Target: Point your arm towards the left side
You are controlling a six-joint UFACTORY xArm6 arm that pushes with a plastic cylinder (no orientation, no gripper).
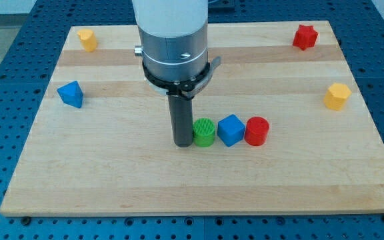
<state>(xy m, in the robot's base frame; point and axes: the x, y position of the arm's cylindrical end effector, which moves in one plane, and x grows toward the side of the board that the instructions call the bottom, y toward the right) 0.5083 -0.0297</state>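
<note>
My tip (182, 143) rests on the wooden board (112, 173) near the middle, right at the left side of a green cylinder (205, 132), touching or nearly touching it. The green cylinder, a blue cube (231, 130) and a red cylinder (257, 131) stand in a tight row running to the view's right of my tip. A blue triangular block (71, 94) lies at the view's left. A yellow block (87, 39) sits at the top left corner.
A red star block (305, 37) sits at the top right. A yellow hexagonal block (337, 96) lies at the right side. The board rests on a blue perforated table (5, 80). The arm's white and grey body (174, 47) hides part of the board's top middle.
</note>
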